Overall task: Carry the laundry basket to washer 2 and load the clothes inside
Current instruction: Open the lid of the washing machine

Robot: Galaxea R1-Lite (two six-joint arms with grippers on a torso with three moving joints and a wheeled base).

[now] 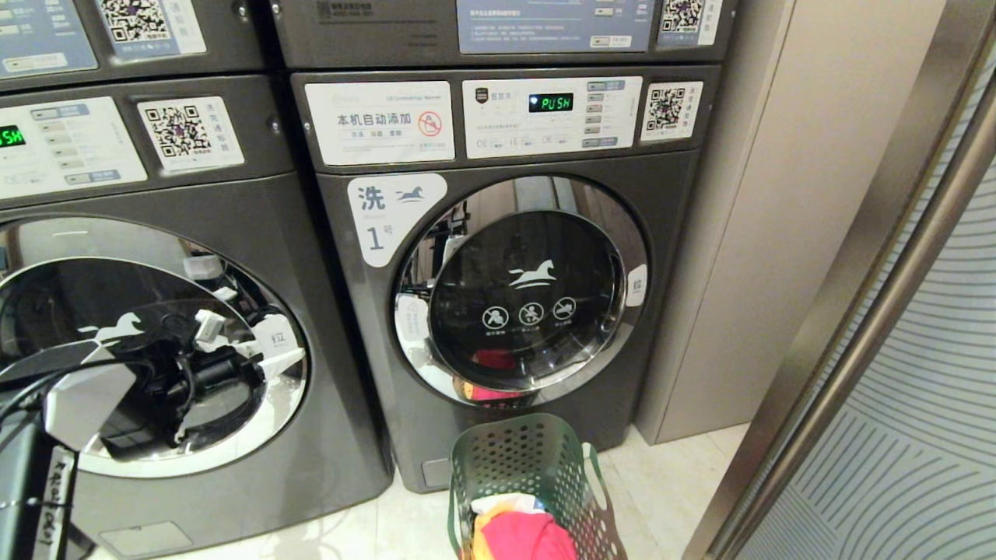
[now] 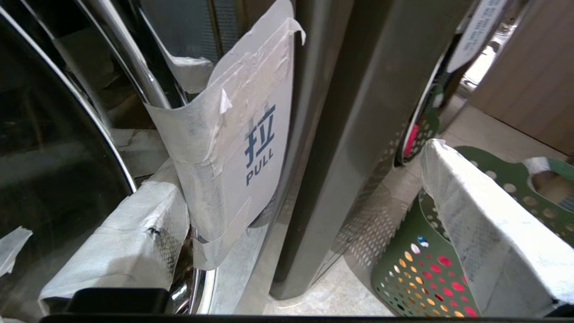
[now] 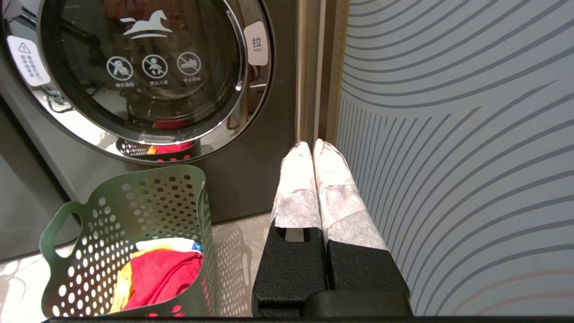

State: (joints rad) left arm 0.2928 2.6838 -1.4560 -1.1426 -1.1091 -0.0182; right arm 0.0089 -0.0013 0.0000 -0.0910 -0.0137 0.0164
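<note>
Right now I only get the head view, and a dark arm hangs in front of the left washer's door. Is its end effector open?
Observer: Yes. The left wrist view shows the left end effector open, its taped fingers spread wide.
Operator: What is it going for?
Observer: A white tab printed PULL, at the door's edge, stands between those fingers.
Operator: And the other arm?
Observer: The right end effector is shut, low beside the laundry basket, pointing along the striped panel.
</note>
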